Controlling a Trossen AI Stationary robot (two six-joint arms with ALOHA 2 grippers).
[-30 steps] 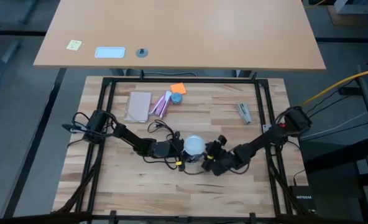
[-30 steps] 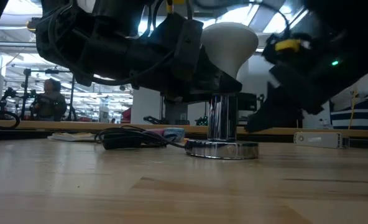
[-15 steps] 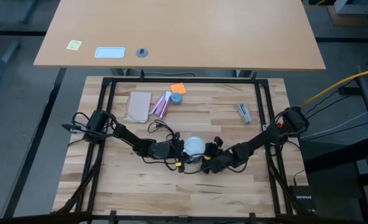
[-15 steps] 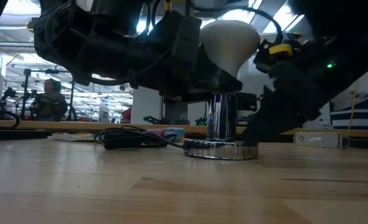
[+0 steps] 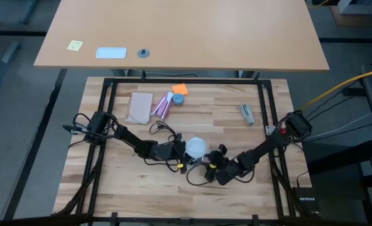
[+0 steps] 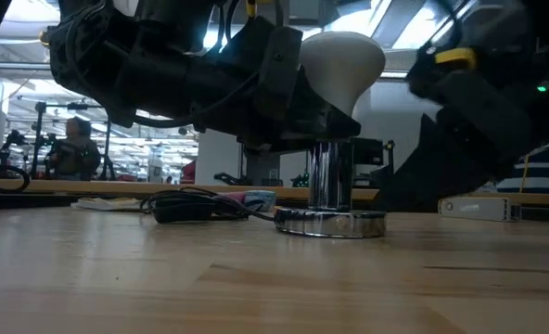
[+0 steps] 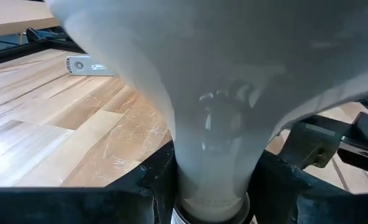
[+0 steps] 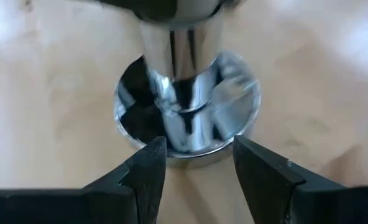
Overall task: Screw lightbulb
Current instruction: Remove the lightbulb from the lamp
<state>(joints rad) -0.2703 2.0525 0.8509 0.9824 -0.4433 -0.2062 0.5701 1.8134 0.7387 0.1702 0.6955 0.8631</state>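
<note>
The frosted white lightbulb (image 5: 196,147) stands upright, globe up, with its neck in the post of the silvery socket (image 6: 330,221), whose disc base rests on the table. My left gripper (image 7: 212,186) comes from the table's left and is shut on the bulb. My right gripper (image 8: 196,165) is open just on the near-right side of the socket base (image 8: 187,118), fingers pointing at it. In the high view my right gripper (image 5: 211,167) is low over the table. My left gripper pinches the bulb's narrow neck (image 7: 210,163) between its two fingers (image 7: 160,180), just above the socket post. The fingers come in about level from the table's left. The bulb stands upright on the socket, globe above the fingers.
The socket's thin dark cord (image 6: 196,206) trails left of the base. At the far side lie a tan pad (image 5: 140,107), a pink-and-white packet (image 5: 163,105), an orange piece (image 5: 180,88) and a small silver object (image 5: 247,113).
My right gripper first went in close to the socket base, then drew back toward the table's near edge and away from it, staying open. My left gripper and the bulb have kept still.
</note>
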